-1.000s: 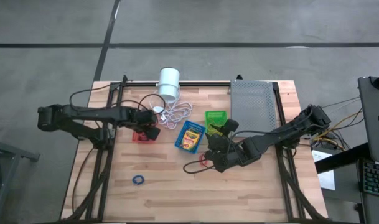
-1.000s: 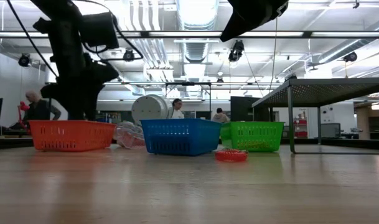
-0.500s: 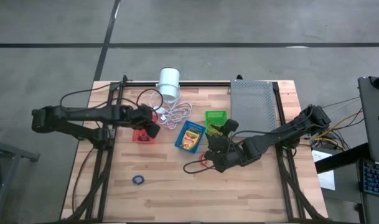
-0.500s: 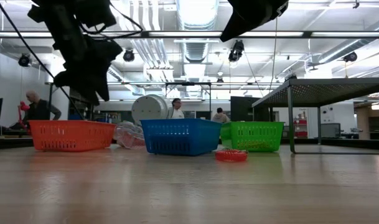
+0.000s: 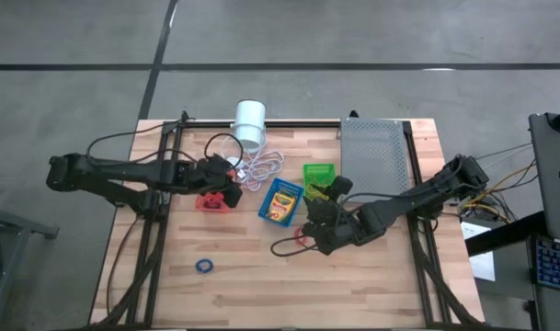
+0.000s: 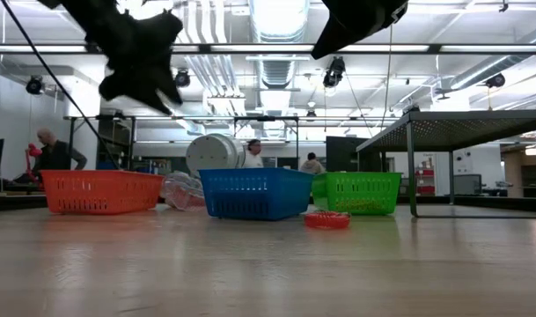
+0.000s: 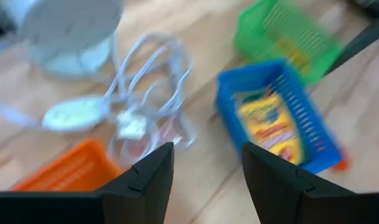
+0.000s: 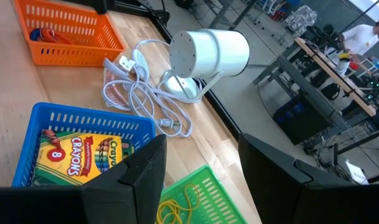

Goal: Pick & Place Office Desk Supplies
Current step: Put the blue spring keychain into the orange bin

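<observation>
Left end effector (image 5: 226,175) since risen above orange basket (image 5: 212,199), fingers spread, crayon box (image 5: 280,201) long axis diagonal

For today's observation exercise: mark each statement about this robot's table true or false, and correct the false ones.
1. A crayon box lies in the blue basket. True.
2. The green basket sits on the grey tray. False: it stands on the table beside the tray.
3. The left claw is open and empty. True.
4. The white cylinder stands inside the orange basket. False: it lies on the table, apart from that basket.
</observation>
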`<action>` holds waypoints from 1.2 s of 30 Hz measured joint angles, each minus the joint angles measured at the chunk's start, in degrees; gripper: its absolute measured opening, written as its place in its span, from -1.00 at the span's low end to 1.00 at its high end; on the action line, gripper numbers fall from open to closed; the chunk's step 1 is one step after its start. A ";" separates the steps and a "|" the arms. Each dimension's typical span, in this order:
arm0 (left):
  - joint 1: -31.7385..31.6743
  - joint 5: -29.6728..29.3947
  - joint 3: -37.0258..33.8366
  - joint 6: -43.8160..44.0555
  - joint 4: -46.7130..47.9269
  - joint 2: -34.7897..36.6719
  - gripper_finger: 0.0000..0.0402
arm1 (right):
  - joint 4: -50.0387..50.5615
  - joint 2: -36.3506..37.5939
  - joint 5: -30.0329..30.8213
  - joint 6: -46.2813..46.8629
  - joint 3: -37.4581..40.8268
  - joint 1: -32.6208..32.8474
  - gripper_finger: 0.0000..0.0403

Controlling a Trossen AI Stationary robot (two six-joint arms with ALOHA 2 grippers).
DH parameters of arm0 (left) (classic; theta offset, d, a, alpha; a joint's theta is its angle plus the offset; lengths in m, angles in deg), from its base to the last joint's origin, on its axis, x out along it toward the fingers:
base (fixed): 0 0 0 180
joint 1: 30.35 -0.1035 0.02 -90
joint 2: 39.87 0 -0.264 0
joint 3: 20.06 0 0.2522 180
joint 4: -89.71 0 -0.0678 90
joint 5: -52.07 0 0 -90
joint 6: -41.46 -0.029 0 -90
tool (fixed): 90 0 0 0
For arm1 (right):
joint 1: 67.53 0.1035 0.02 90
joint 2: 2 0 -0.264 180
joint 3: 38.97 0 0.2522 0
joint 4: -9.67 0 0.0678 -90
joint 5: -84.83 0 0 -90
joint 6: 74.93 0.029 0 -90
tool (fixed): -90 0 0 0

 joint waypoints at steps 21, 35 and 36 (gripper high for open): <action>19.18 -18.14 -0.97 -2.54 -21.24 -7.52 -0.04 | -0.01 0.00 0.00 0.01 0.00 0.00 -0.01; 24.22 -24.33 6.59 6.33 -8.88 -7.92 -0.04 | -0.02 0.00 0.00 0.00 0.00 0.00 -0.01; 25.64 -25.01 7.87 9.23 -5.05 -8.23 -0.04 | -0.01 0.00 0.00 0.00 0.00 0.00 -0.01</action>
